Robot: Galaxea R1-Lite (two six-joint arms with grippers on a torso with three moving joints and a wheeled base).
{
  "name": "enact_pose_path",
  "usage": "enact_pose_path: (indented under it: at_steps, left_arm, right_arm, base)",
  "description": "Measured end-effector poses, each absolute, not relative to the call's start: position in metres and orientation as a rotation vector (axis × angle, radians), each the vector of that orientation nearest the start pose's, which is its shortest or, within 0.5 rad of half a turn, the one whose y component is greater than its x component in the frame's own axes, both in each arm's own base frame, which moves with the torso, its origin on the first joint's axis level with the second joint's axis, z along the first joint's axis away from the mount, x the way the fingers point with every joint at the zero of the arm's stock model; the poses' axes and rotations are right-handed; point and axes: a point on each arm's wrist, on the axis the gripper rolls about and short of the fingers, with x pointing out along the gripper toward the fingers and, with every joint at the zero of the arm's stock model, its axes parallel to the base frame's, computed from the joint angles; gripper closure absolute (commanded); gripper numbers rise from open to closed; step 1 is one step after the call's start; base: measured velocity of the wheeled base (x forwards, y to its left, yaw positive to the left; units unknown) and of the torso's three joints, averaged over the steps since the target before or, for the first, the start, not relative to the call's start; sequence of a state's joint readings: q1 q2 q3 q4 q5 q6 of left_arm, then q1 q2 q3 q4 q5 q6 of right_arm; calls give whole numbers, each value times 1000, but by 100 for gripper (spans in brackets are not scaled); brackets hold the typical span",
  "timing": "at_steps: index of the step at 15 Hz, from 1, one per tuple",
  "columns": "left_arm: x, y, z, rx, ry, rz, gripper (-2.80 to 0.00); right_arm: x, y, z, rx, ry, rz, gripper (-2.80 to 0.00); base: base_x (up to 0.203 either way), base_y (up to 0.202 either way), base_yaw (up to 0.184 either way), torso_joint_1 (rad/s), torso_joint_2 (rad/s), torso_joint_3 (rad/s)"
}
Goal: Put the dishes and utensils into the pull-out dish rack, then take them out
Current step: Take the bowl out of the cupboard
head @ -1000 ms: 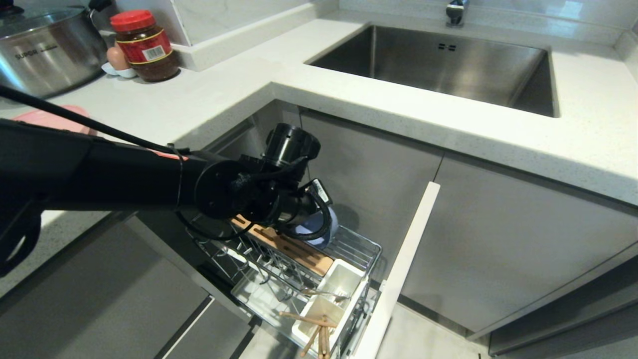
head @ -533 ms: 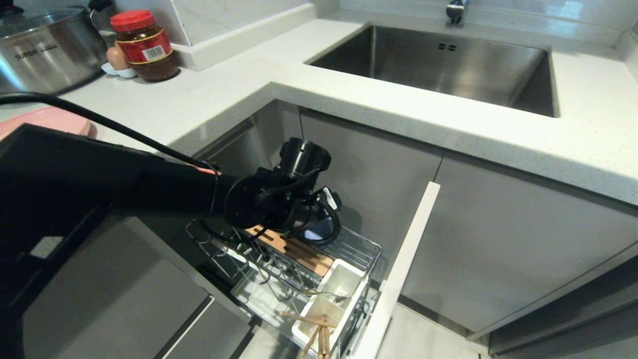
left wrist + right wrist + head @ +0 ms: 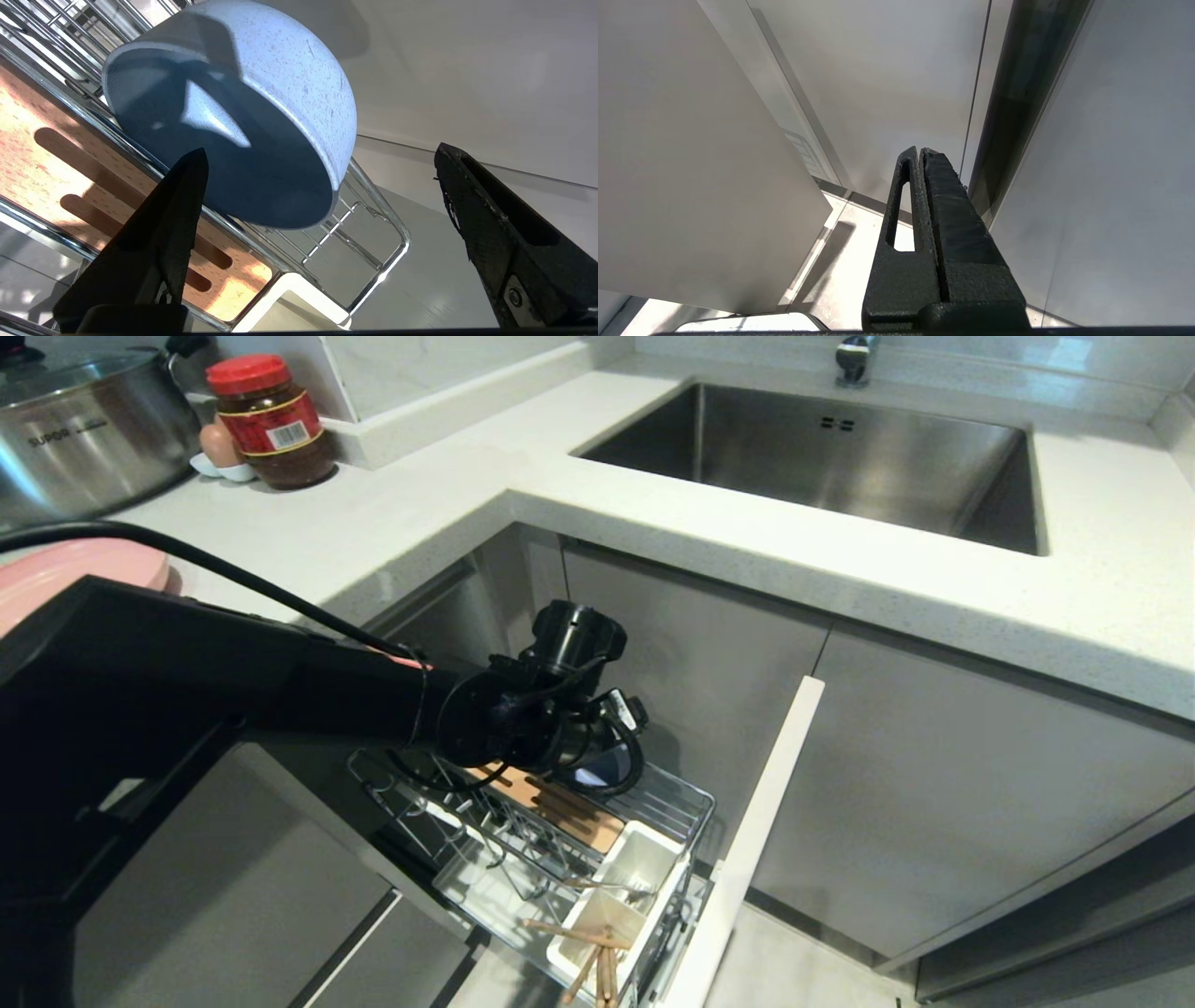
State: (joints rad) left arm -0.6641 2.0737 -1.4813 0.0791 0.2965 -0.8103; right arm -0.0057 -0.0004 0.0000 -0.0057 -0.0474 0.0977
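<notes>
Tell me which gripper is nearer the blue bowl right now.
Left. The left gripper sits open right at the blue bowl in the dish rack, fingers either side, not gripping. The right gripper is shut, parked beside cabinet panels, with no bowl in its view.

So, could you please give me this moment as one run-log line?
left gripper: open beside blue bowl | bowl: tilted in dish rack | chopsticks: in utensil cup | pink plate: on counter | right gripper: shut, parked

head view looks down over the dish rack (image 3: pixel 560 840); left wrist view shares it, close up.
</notes>
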Motion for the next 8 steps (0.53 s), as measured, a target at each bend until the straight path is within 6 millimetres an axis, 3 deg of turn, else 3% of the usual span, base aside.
enact_pose_path:
  at_steps: [8]
  left_arm:
    - [327, -249, 165, -464, 690, -86, 0]
  right_arm:
    - [-23, -1, 76, 98, -9, -53, 0]
  base:
    - [0, 0, 0, 0, 0, 0]
